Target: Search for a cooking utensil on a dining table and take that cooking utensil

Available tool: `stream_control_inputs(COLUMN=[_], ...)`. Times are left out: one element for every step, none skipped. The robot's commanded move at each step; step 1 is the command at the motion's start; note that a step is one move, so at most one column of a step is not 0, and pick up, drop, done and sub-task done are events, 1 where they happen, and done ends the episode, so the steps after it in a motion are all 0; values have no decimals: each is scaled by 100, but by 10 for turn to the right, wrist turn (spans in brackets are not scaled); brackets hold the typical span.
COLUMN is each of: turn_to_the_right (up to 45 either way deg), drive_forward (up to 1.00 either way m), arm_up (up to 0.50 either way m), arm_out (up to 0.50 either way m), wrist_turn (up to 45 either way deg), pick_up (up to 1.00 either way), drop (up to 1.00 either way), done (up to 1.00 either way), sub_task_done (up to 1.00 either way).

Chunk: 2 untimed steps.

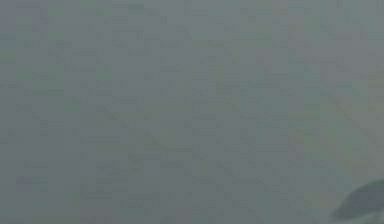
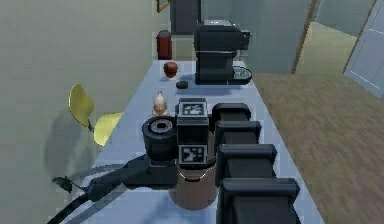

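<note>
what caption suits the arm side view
Arm extended over a long table with a black coffee machine, yellow chair beside it

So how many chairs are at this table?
1: a yellow chair beside the table's left edge in the arm side view, about halfway along it. Others may be hidden behind the arm lower down.

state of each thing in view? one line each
Coffee machine: upright at the far end of the table.
Red cylinder: upright beyond the table's far end.
Brown round thing: resting on table.
Pale small thing: standing on table.
Yellow chair: upright beside table.
Gripper: at table's near end; cannot tell whether it holds anything.
</note>
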Motion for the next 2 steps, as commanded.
stream_control_inputs(turn_to_the_right=[0, 0], drive_forward=[0, 0], arm_up=[0, 0], arm_out=[0, 0], wrist_turn=[450, 420], pick_up=[0, 0], drop=[0, 0], done=[0, 0], sub_task_done=[0, 0])
